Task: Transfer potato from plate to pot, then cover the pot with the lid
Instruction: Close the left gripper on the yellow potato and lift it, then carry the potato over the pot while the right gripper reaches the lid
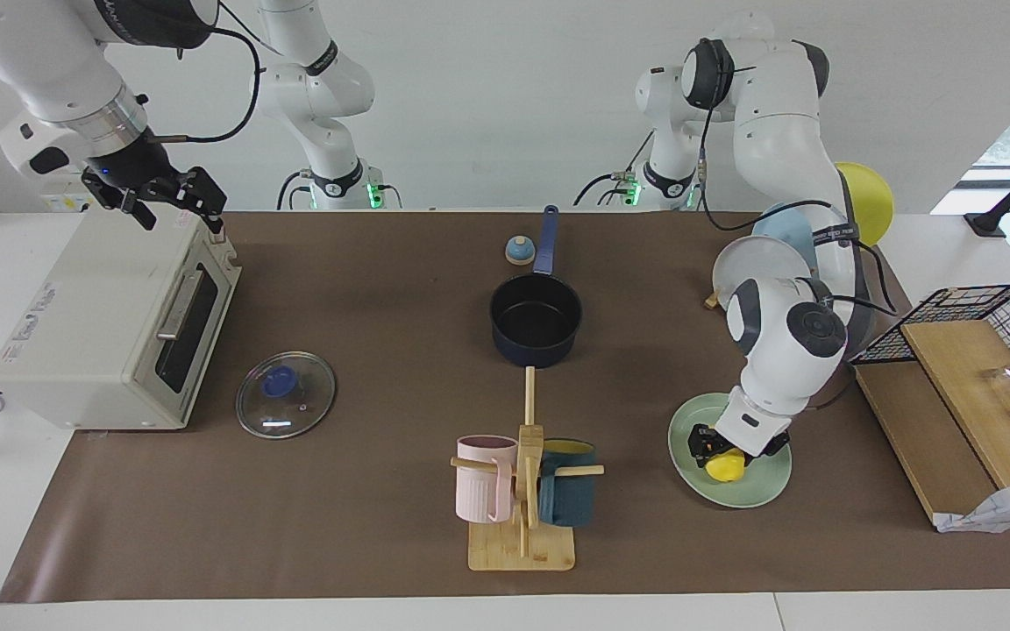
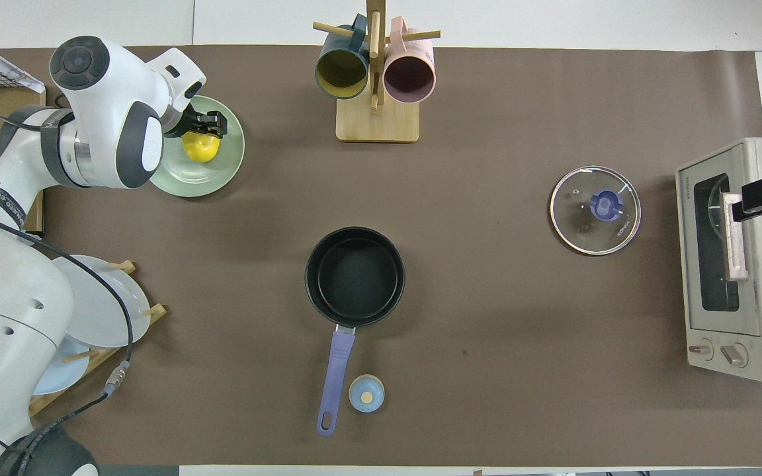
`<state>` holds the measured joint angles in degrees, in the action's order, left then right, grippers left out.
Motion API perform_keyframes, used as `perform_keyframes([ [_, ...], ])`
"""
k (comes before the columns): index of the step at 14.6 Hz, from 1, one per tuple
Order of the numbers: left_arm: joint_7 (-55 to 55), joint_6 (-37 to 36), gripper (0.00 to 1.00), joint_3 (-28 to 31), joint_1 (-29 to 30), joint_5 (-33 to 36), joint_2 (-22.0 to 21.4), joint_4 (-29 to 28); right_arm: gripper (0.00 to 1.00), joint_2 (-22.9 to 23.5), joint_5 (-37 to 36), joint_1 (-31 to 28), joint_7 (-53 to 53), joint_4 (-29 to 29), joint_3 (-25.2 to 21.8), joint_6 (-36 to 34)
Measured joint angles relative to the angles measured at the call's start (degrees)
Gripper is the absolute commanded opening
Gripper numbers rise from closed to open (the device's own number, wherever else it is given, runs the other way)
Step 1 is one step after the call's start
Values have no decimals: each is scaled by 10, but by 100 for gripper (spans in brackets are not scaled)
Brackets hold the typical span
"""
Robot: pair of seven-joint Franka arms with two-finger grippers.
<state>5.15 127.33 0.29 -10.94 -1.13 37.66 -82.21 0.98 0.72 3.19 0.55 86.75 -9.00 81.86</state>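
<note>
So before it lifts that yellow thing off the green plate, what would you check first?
1. Left gripper shut on the potato: not yet, still closing.
2. Potato lifted off the plate: not yet.
3. Pot empty: ok.
4. Path from plate to pot free of the mug rack: ok, likely.
5. Lid lying flat, knob up: ok.
6. Right gripper waiting over the toaster oven: ok.

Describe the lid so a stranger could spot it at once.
Find the white toaster oven at the right arm's end of the table. In front of its door, flat on the brown mat, lies the lid: round clear glass, metal-rimmed, with a blue knob.
</note>
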Motion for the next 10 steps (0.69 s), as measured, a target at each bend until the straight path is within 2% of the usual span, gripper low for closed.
perform_keyframes([
  [1, 0, 0, 0, 0, 0, 0, 0, 0, 100, 0, 0, 0, 0, 0, 0, 0],
  [4, 0, 0, 0, 0, 0, 0, -1, 0, 100, 0, 0, 0, -39, 4, 0, 7],
  [6, 7, -11, 0, -1, 0, -1, -7, 5, 100, -3, 1, 2, -68, 23, 2, 58],
  [8, 28, -61, 0, -3, -1, -7, -42, 15, 100, -4, 1, 16, -72, 49, 6, 96],
  [10, 58, -147, 0, -6, -8, -15, -105, 19, 100, 0, 1, 34, -72, 71, 8, 131],
])
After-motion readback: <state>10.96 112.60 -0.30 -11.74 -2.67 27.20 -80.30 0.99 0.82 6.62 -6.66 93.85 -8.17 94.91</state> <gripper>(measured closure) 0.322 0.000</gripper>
